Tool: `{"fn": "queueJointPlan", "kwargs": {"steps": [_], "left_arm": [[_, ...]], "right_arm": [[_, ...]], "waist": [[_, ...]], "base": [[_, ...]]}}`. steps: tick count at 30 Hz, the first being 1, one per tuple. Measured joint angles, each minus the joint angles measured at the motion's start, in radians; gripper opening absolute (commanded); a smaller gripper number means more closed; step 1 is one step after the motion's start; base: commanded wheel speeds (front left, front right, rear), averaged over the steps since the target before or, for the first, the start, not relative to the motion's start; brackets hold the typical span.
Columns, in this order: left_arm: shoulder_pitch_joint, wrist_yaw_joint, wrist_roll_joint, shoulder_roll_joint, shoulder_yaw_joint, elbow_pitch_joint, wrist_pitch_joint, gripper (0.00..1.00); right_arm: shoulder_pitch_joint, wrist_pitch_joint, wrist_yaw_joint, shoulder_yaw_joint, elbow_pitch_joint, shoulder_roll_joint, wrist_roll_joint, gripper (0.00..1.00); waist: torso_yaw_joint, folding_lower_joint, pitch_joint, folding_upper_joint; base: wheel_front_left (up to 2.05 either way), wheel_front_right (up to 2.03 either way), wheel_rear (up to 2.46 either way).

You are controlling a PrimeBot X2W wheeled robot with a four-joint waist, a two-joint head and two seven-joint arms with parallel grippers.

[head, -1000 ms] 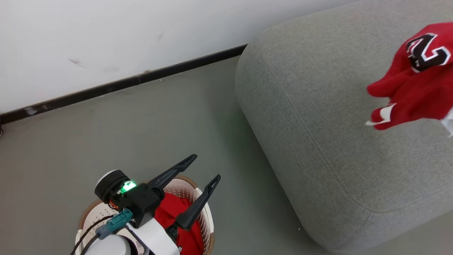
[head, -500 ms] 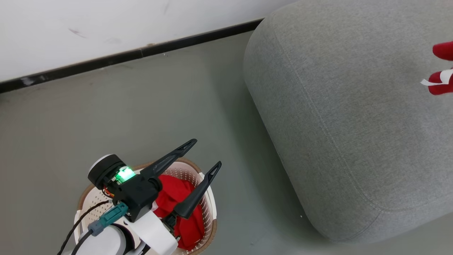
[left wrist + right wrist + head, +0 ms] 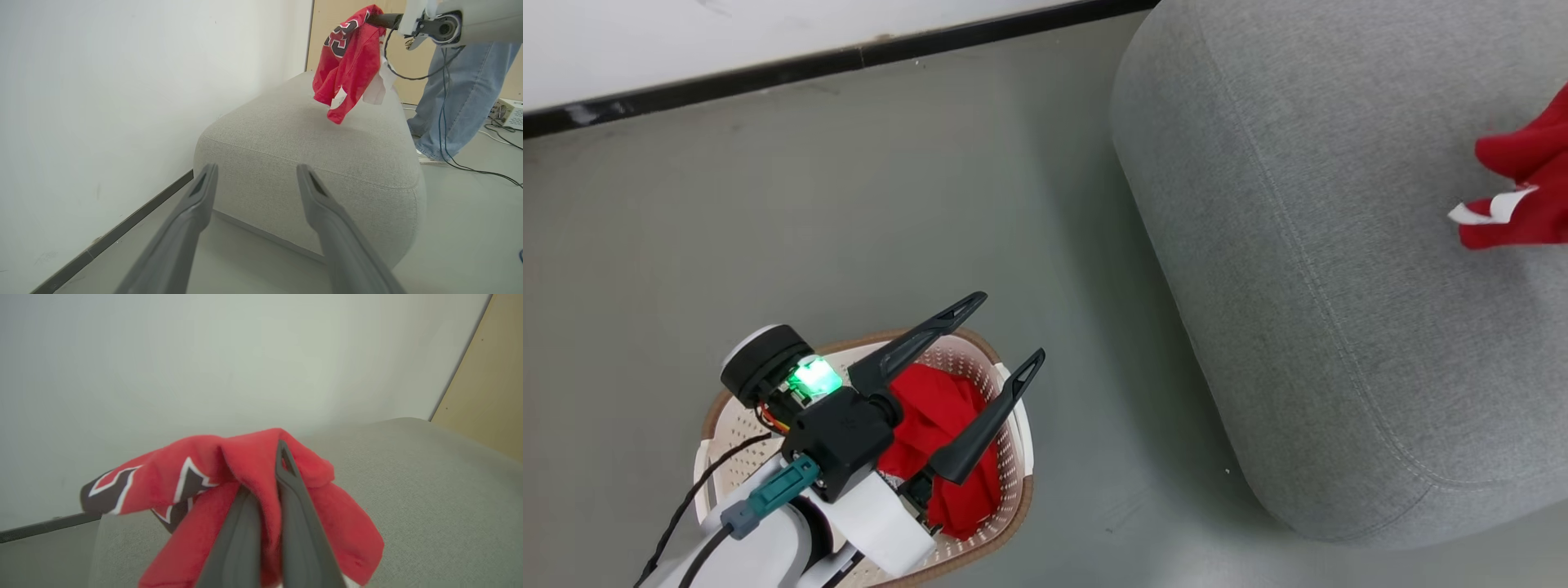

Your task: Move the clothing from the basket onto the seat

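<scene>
Sofa (image 3: 286,139) beneath jersey (image 3: 347,61), person's legs (image 3: 470,102) beyond

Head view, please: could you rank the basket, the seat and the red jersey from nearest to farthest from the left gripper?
1. The basket, lower left, directly beneath the left gripper.
2. The seat, off to the right.
3. The jersey, at the far right edge, over the seat.

Creased numerals (image 3: 338,38), apparently 23, on jersey (image 3: 352,65)
</scene>
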Motion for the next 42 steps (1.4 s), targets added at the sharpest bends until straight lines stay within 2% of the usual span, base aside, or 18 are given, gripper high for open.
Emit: {"fn": "queueJointPlan", "kwargs": {"steps": [11, 31, 32, 36, 37, 38, 42], "left_arm": [[-0.038, -0.001, 0.013, 0.001, -0.017, -0.005, 0.012, 1.0], [-0.06, -0.007, 0.015, -0.01, -0.045, 0.029, 0.007, 1.0], [-0.06, -0.007, 0.015, -0.01, -0.045, 0.03, 0.006, 1.0], [-0.06, -0.007, 0.015, -0.011, -0.045, 0.033, 0.006, 1.0], [-0.06, -0.007, 0.015, -0.011, -0.045, 0.034, 0.001, 1.0], [-0.06, -0.007, 0.015, -0.011, -0.046, 0.035, -0.002, 1.0], [-0.06, -0.007, 0.015, -0.011, -0.047, 0.037, -0.002, 1.0]], "right_arm": [[0.005, -0.003, 0.0, -0.04, 0.059, 0.112, -0.051, 0.0], [0.088, -0.006, 0.0, -0.159, 0.139, 0.201, -0.084, 0.0], [0.088, -0.006, 0.0, -0.163, 0.137, 0.206, -0.087, 0.07], [0.088, -0.006, 0.0, -0.174, 0.133, 0.211, -0.096, 0.54], [0.088, -0.006, 0.0, -0.176, 0.131, 0.213, -0.099, 0.88], [0.088, -0.006, 0.0, -0.177, 0.13, 0.216, -0.103, 1.0], [0.089, -0.006, 0.0, -0.18, 0.123, 0.224, -0.104, 1.0]], "waist": [[0.022, 0.0, 0.059, 0.0], [0.041, 0.0, 0.081, 0.0], [0.04, 0.0, 0.081, 0.0], [0.037, 0.0, 0.082, 0.0], [0.036, 0.0, 0.082, 0.0], [0.036, 0.0, 0.082, 0.0], [0.034, 0.0, 0.083, 0.0]], "base": [[0.0, 0.0, 0.0], [0.0, 0.0, 0.0], [0.0, 0.0, 0.0], [0.0, 0.0, 0.0], [0.0, 0.0, 0.0], [0.0, 0.0, 0.0], [0.0, 0.0, 0.0]]}}
